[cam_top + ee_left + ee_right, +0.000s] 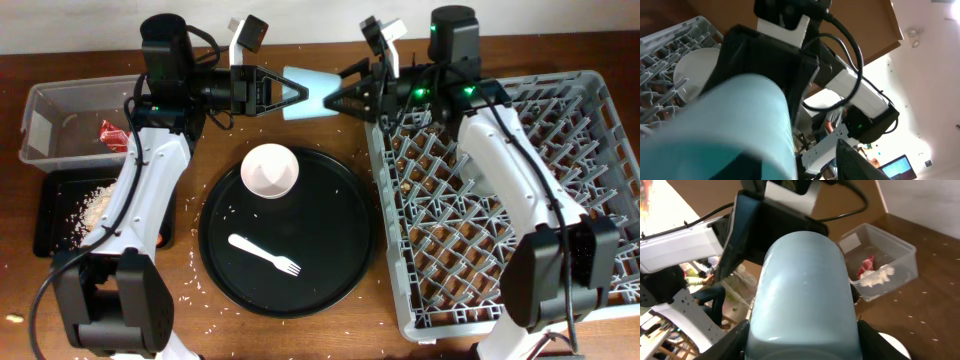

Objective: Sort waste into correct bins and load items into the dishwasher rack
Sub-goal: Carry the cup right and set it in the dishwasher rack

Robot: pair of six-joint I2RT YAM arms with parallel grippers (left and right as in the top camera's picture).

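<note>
The light blue cup (312, 93) hangs on its side in the air between my two grippers, behind the round black tray. My right gripper (345, 98) is shut on it, with both fingers against the cup's sides (805, 305). My left gripper (292, 92) is at the cup's other end (735, 130). Its visible finger stands apart from the cup wall, so it looks open. The white bowl (269, 170) and the white fork (264, 253) lie on the round tray. A pale round plate (692, 70) stands in the grey dishwasher rack (600, 200).
The clear tub (60, 105) at the far left holds the red wrapper (113, 133); the right wrist view also shows white tissue (879, 277) in it. The shallow black tray (52, 195) in front of it holds rice scraps (98, 205). Crumbs are scattered around the round black tray (340, 250).
</note>
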